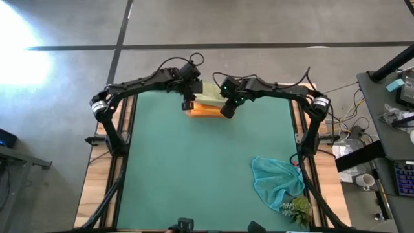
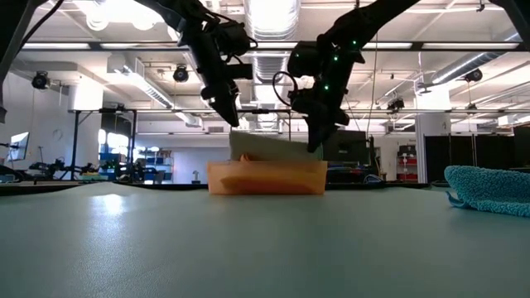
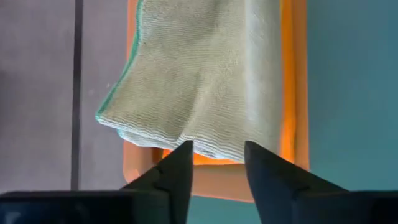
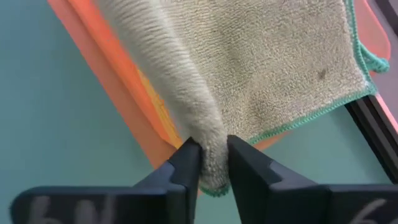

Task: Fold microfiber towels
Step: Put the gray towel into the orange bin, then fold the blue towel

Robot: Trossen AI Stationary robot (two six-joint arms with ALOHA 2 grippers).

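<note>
Both grippers are found at the table's twelve o'clock edge, above a pale green towel. A fold of the pale green towel point(image 4: 261, 68) is pinched between the narrow fingers of the right gripper point(image 4: 210, 155). Left gripper point(image 3: 216, 163) fingers are parted, nothing between them, just over that towel's near edge. An orange bin point(image 1: 206, 110) lies beneath. At five o'clock, a teal towel point(image 1: 277, 181) lies crumpled.

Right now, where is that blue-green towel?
The teal towel lies crumpled on the green mat's near right part in the high view, beside a small leafy sprig, far from both pincers.
</note>
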